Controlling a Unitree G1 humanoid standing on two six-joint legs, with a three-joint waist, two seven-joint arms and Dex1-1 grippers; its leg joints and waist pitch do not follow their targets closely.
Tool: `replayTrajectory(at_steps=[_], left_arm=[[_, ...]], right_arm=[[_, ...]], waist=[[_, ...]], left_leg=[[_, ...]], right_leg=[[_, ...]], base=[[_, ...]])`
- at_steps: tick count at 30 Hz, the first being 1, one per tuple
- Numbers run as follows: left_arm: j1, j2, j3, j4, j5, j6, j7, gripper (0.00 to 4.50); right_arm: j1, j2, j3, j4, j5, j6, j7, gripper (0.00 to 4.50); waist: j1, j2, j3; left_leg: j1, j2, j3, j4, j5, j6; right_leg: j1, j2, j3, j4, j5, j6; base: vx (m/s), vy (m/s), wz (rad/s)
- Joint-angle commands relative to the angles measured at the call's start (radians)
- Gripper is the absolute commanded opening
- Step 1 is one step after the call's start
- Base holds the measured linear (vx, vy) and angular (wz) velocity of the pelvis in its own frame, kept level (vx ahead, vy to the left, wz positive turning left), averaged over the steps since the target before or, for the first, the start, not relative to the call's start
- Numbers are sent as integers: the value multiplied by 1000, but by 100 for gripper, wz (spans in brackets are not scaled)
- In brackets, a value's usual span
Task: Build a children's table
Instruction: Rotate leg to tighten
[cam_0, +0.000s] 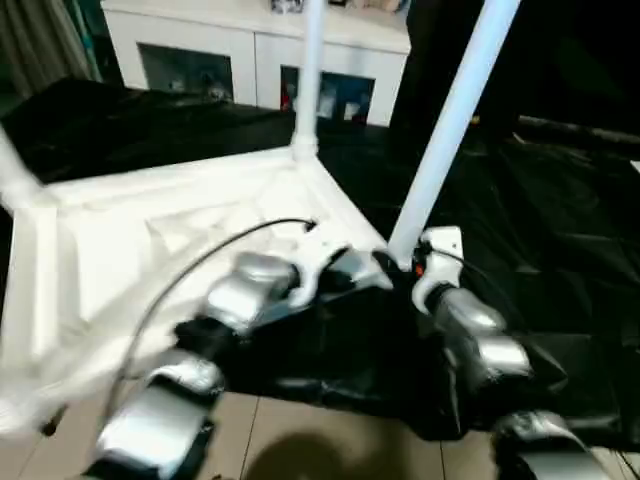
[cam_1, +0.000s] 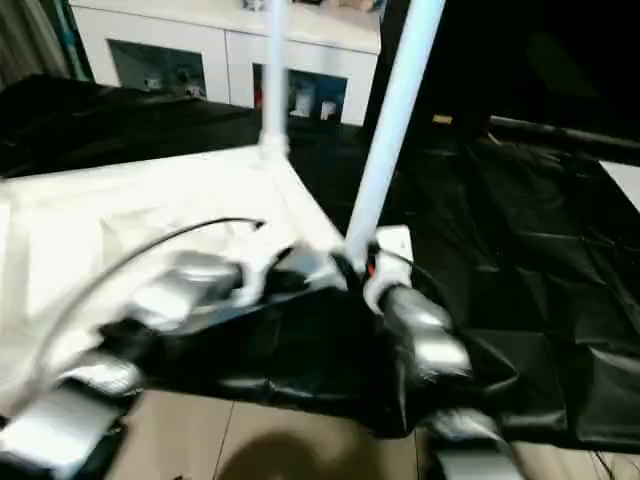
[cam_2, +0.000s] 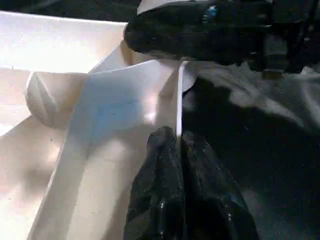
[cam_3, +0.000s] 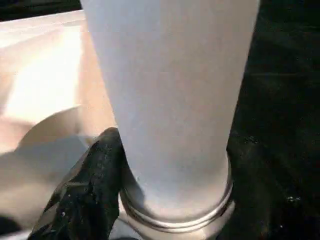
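Turning the table calls for the right gripper (cam_3: 165, 200), clasping the seated leg just above the corner socket (cam_3: 175, 220), to move it while the left gripper (cam_2: 181, 150), fingers pressed together, steadies the upturned children's table (cam_0: 150, 240) on the black-covered work table (cam_0: 560, 220).
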Motion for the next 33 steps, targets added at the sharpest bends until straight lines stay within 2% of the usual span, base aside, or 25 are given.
replayTrajectory(at_steps=[1,3,5,6,8,11,12,13,14,17,18,20,23,26,27,28,29,30,31,33], left_arm=[[3,-9,3,55,27,-10,60,0],[-1,-10,-20,66,50,-25,58,0],[-3,-13,-27,75,49,-29,40,0],[-4,-13,-27,77,49,-31,37,0],[-6,-3,-32,91,47,-57,7,0],[-4,7,-39,94,49,-78,-23,0],[3,19,-51,83,51,-95,-63,0],[23,45,-70,49,49,-110,-150,0],[29,52,-74,38,45,-113,-174,0],[45,78,-81,5,30,-116,-246,0],[49,88,-80,-9,21,-108,-272,0],[60,116,-88,-47,-1,-115,-353,0],[73,142,-100,-92,-25,-110,-442,0],[102,178,-120,-171,-53,-112,-569,0],[102,178,-120,-171,-53,-112,-569,0],[109,184,-124,-187,-57,-108,-584,0],[116,188,-126,-204,-61,-102,-598,0],[121,191,-128,-216,-63,-95,-607,0],[128,197,-133,-234,-64,-86,-619,0],[129,197,-134,-235,-62,-86,-620,0]], right_arm=[[1,18,9,25,-15,-4,-5,264],[-2,20,38,16,-47,-26,13,264],[11,19,50,-19,-35,-53,93,264],[15,18,51,-27,-31,-58,108,298],[43,-27,66,-78,-14,-72,209,333],[58,-64,72,-104,-5,-57,264,343],[74,-98,82,-139,11,-23,333,353],[119,-191,120,-228,27,40,500,353],[132,-218,132,-251,27,50,542,367],[174,-301,161,-312,27,62,662,379],[189,-333,164,-329,30,61,704,379],[212,-387,164,-359,43,71,788,379],[220,-406,165,-374,54,80,825,379],[232,-424,191,-406,61,108,862,379],[232,-424,191,-406,61,108,862,379],[231,-419,195,-405,54,106,860,379],[232,-416,198,-407,47,104,859,379],[233,-414,200,-410,43,105,860,379],[237,-414,206,-421,39,110,872,379],[240,-415,209,-425,38,112,876,379]], waist=[[0,10,-52],[2,10,-53],[3,9,-54],[3,8,-53],[8,7,-53],[7,7,-52],[4,8,-51],[3,7,-48],[4,3,-49],[4,2,-50],[5,1,-51],[8,0,-53],[7,2,-53],[7,4,-52],[8,9,-52],[11,18,-52],[14,16,-53],[18,14,-52],[23,22,-53],[22,18,-51]], left_leg=[[3,-2,8,-77,-244,8],[-7,-2,8,-78,-206,22],[-7,-2,9,-76,-203,28],[-8,-2,9,-76,-203,31],[-6,-2,11,-74,-201,48],[-12,-1,9,-77,-195,58],[-13,-1,8,-78,-197,55],[-11,-1,6,-78,-217,73],[-10,2,6,-77,-216,79],[-14,3,7,-76,-195,87],[-11,3,9,-72,-187,90],[-13,4,9,-70,-158,101],[-11,5,9,-69,-135,113],[-8,7,10,-70,-133,113],[-5,8,11,-70,-137,109],[-2,9,11,-71,-140,106],[1,9,13,-68,-138,104],[-1,10,13,-69,-135,102],[-1,9,12,-70,-142,96],[-3,7,12,-72,-157,89]], right_leg=[[39,-38,35,-86,-300,-140],[48,-36,34,-78,-221,-156],[50,-38,34,-77,-221,-159],[50,-38,34,-77,-222,-160],[52,-37,35,-80,-217,-162],[55,-40,33,-81,-233,-162],[56,-39,33,-81,-244,-159],[60,-35,31,-89,-270,-146],[60,-37,33,-89,-267,-146],[59,-41,33,-85,-252,-164],[56,-41,34,-83,-234,-177],[60,-39,34,-75,-174,-199],[60,-40,32,-67,-118,-233],[58,-40,34,-65,-107,-249],[57,-39,35,-65,-97,-255],[55,-40,36,-64,-91,-260],[55,-39,36,-62,-66,-272],[57,-39,35,-59,-53,-277],[58,-41,36,-58,-55,-276],[61,-39,35,-63,-87,-260]], base=[[0,0,0],[0,0,0],[0,0,0],[0,0,0],[0,0,0],[0,0,0],[0,0,0],[0,0,0],[0,0,0],[0,0,0],[0,0,0],[0,0,0],[0,0,0],[0,0,0],[0,0,0],[0,0,0],[0,0,0],[0,0,0],[0,0,0],[0,0,0]])
